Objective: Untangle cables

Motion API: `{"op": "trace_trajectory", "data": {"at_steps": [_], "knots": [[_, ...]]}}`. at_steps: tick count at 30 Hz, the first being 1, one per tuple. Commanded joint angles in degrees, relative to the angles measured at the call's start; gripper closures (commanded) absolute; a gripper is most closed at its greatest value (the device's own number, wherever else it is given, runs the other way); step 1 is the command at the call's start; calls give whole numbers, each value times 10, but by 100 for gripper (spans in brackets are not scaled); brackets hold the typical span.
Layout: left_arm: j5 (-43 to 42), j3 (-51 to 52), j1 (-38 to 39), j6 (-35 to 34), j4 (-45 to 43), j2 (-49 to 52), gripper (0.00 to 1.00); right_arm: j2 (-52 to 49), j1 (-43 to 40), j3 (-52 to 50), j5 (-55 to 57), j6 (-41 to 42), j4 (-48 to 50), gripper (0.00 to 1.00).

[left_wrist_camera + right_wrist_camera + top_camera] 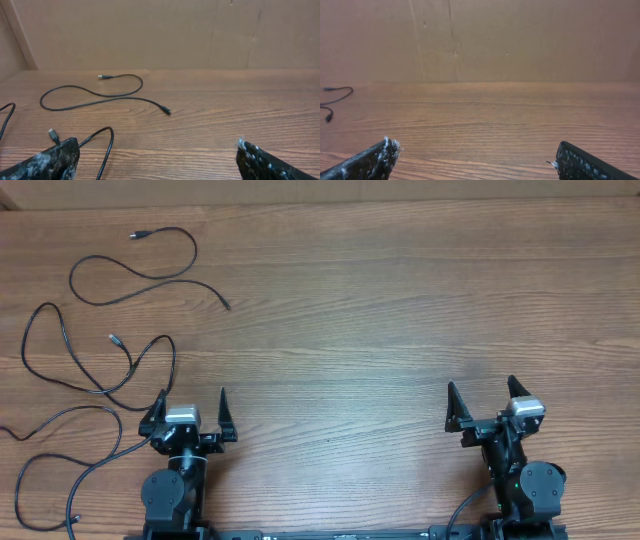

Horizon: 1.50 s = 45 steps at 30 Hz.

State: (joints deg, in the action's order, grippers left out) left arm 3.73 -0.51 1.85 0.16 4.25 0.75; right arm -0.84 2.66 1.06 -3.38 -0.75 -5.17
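3 thin black cables, all on the left part of the counter (400, 330).

Far cable (193, 252), by the far-left corner: long axis approx. left-right, laid in an S w/ one loop. One end points at the left edge, the other toward the near-right, i.e. counter centre. The left wrist view shows it (125, 98) flat and clear of the rest.

Mid cable (25, 345): big loop by the left edge, long axis slanting from there toward the near edge. Its tail lies just beside the left jaws.

Near cable (17, 498), at the near-left corner: long axis approx. far-near along the left edge. Can't tell if mid and near cables cross.

Left jaws: released, spread wide, nothing between, by the near edge, left side. Right jaws: same, by the near edge, right side, well apart from all cables.
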Motion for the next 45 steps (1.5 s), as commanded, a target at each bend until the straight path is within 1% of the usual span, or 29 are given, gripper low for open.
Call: {"op": "trace_trajectory", "data": {"at_steps": [1, 45], "knots": [[7, 2, -3, -3, -2, -5, 0, 7, -2, -6, 9, -28, 2, 0], [7, 2, -3, -3, -2, -5, 0, 7, -1, -6, 3, -23, 5, 0]]}}
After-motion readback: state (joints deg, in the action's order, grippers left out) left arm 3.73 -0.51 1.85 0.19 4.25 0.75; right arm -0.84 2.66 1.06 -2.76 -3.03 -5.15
